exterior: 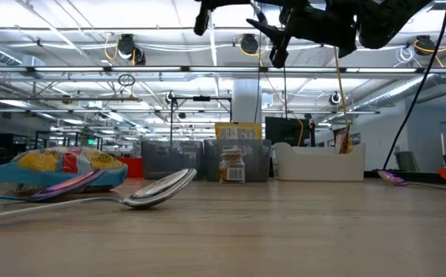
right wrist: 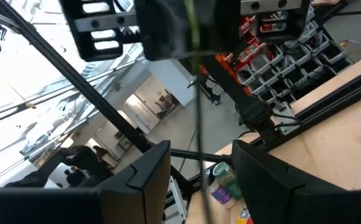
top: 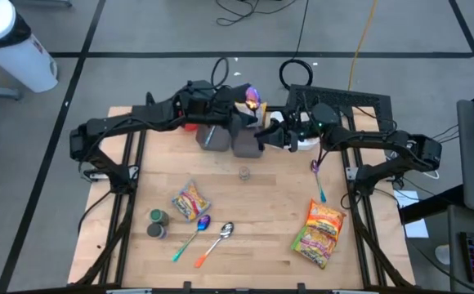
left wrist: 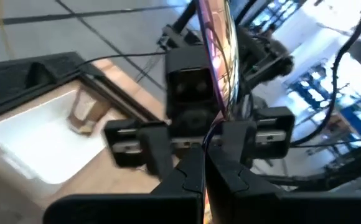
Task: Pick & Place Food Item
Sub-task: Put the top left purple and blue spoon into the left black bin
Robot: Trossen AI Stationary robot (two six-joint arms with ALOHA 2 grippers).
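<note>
Gripping an iridescent spoon (left wrist: 221,56) upright, left pincer (left wrist: 204,177) clamped on its handle, right pincer (right wrist: 196,165) half-open beside it

You've got an iridescent purple spoon (left wrist: 218,50) held bowl-up above the tabletop's back edge, pinched in the left gripper (left wrist: 204,171). Three crinkled snack packets lie flat: a yellow-red packet (top: 191,200) left of centre, and an orange and a green packet (top: 320,233) near the front-right corner.

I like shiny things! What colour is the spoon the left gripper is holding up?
Iridescent purple spoon, best seen in the high view.
</note>
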